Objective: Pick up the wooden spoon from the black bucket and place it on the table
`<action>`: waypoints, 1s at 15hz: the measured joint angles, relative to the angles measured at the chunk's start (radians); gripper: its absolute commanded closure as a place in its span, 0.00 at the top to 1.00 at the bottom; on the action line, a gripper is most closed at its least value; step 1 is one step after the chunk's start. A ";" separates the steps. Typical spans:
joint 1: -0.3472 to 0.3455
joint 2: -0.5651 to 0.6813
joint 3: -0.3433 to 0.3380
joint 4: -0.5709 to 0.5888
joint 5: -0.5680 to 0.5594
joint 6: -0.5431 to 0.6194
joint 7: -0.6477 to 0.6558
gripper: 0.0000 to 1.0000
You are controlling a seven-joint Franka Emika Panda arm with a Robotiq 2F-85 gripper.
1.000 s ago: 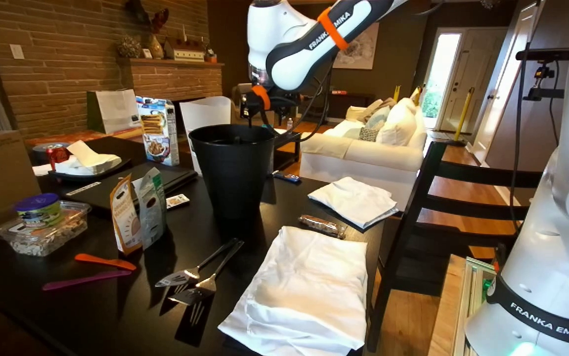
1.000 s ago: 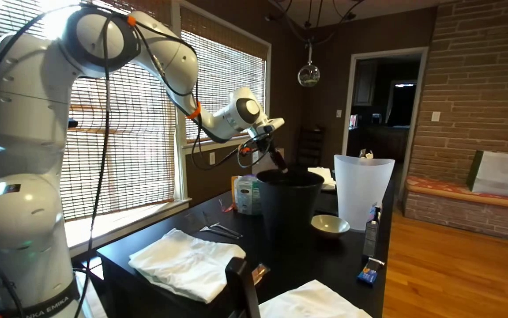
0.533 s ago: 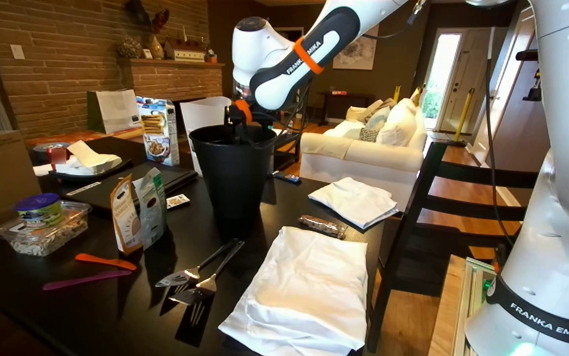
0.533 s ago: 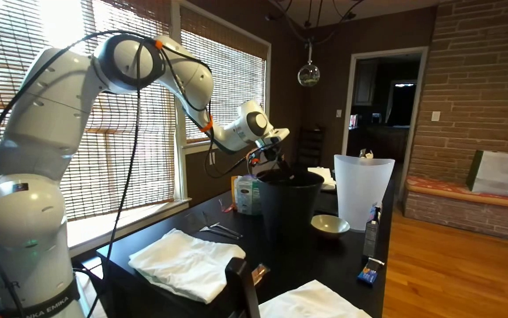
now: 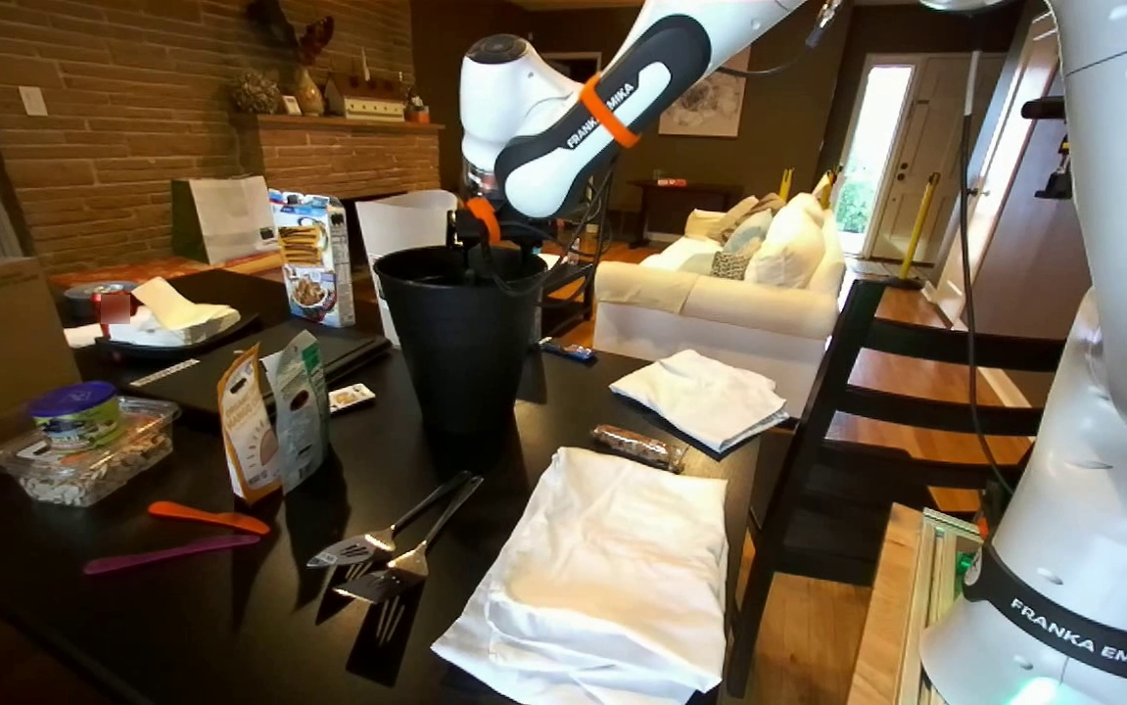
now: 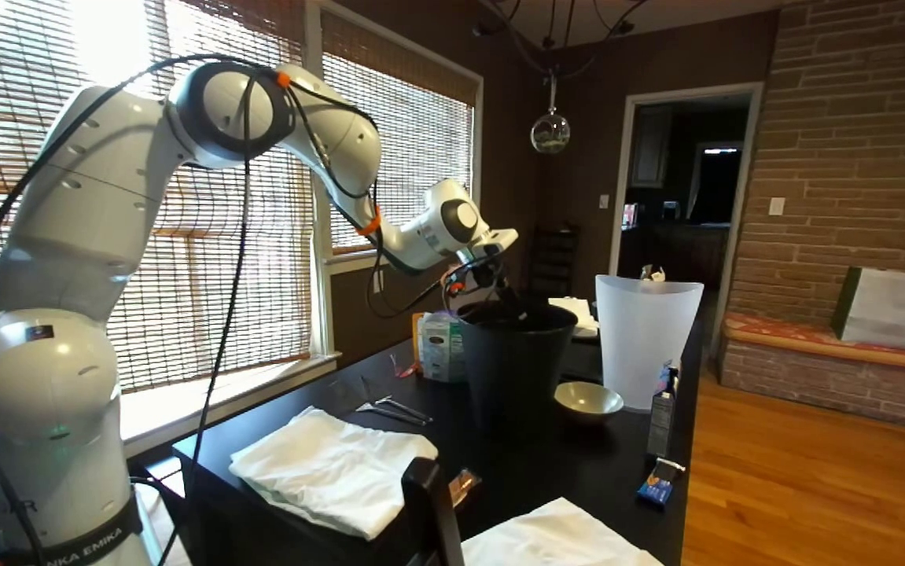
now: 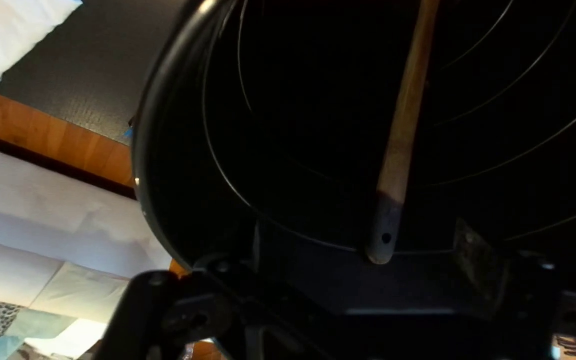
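Wrist view: tan wooden spoon (image 7: 408,115), its holed end perhaps grey in shadow; fingers (image 7: 478,260) spread apart.

Black bucket (image 5: 465,362): plastic-looking, smooth, matt wall, shiny rim. Inside bucket, wooden spoon (image 7: 404,117): smooth bare-wood handle, dull greyish end. Under bucket, table (image 5: 230,636): slightly glossy, faint grain. Near bucket, utensils (image 5: 411,561): shiny metal. Just beside bucket, bowl (image 6: 587,399): smooth, glossy, metallic look. Near bucket, white bin (image 6: 645,346): smooth, frosted-looking plastic. Near bucket, folded white cloth (image 5: 612,558): matt, creased. Well apart from bucket, food box (image 5: 98,478): clear glossy plastic; orange knife (image 5: 209,518): smooth plastic.
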 measured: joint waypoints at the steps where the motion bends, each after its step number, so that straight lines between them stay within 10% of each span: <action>1: 0.003 0.008 -0.006 0.010 0.002 -0.006 0.002 1.00; 15: 0.066 0.293 -0.077 0.331 0.076 -0.061 0.001 1.00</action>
